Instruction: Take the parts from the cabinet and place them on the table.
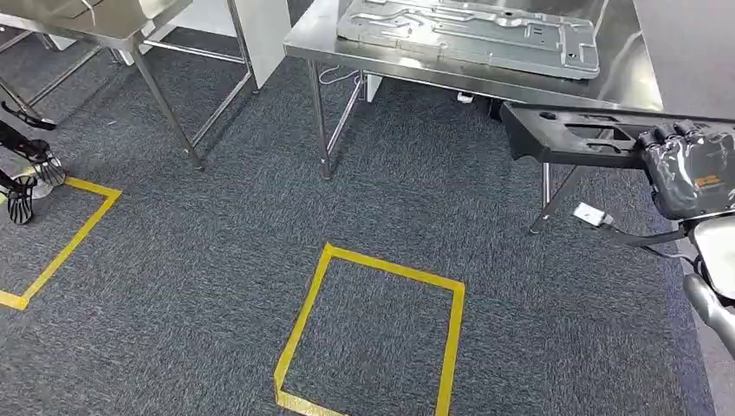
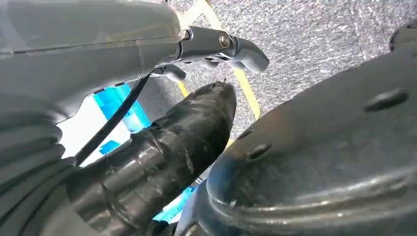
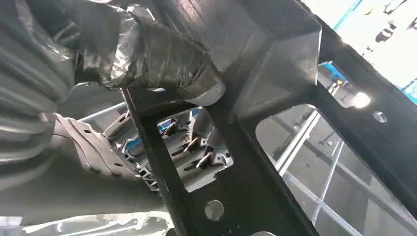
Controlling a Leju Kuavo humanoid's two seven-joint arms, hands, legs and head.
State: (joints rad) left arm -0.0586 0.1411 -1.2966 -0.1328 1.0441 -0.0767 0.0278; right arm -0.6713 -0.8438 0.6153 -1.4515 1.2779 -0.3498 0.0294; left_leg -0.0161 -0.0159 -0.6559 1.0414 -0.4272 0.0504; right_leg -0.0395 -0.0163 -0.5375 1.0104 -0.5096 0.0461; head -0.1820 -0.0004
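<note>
My right hand (image 1: 689, 173), in a shiny grey cover, grips one end of a long black frame part (image 1: 572, 134) with cut-outs. The part is held level, in the air, just in front of the steel table (image 1: 624, 82) at the upper right. In the right wrist view the thick thumb (image 3: 147, 54) presses on the black part (image 3: 275, 73) and grey fingers curl under it. My left hand (image 1: 24, 178) is out of the head view, holding nothing. Its thumb (image 2: 162, 152) and a finger (image 2: 221, 44) stand apart over the carpet.
A large grey stamped metal panel (image 1: 468, 35) lies on the steel table. A second steel table (image 1: 104, 26) stands at the upper left. Yellow tape squares (image 1: 373, 334) mark the dark carpet. A white plug with a cable (image 1: 594, 214) hangs from my right arm.
</note>
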